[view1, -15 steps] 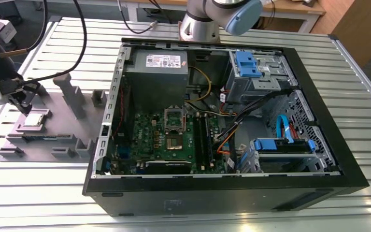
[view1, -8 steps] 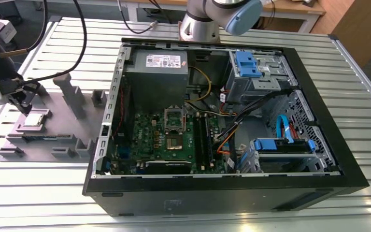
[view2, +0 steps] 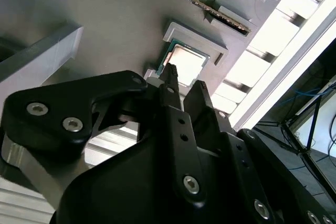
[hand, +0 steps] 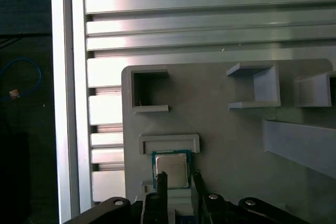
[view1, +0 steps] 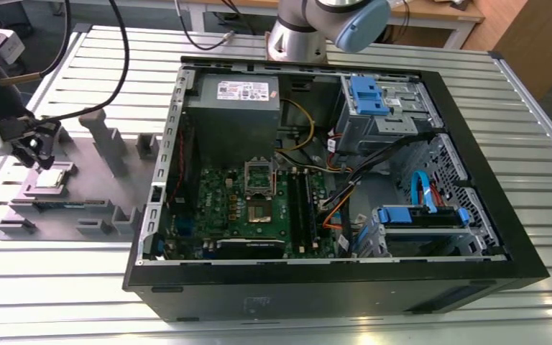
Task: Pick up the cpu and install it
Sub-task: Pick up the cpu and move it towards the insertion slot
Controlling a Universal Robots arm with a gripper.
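Black and two-fingered, the hand (view1: 34,149) hangs at the nine o'clock edge of the exterior view, over the matte grey plastic fixture plate (view1: 89,195). Its fingers are spread a little, with a narrow gap between the tips and nothing pinched in it. In both wrist views the hand (view2: 185,80) (hand: 178,176) is poised just above the small flat square cpu with a silvery-grey metal top (hand: 172,169). I cannot tell whether the tips touch the chip.

That cpu (view1: 54,176) (view2: 185,61) lies flat in a shallow raised seat on the fixture plate, just beside the hand at about its five o'clock in the exterior view. It is well apart from the open black computer case (view1: 468,154), which lies on its side at the centre of the ribbed aluminium tabletop (view1: 65,287).

Inside the case, the green motherboard (view1: 223,205) lies toward seven o'clock, with its square metal-framed socket (view1: 259,208) open. The grey power-supply box (view1: 233,108) stands at eleven o'clock of the case. At twelve o'clock of the exterior view, the silver and blue arm (view1: 329,25) rises behind the case.
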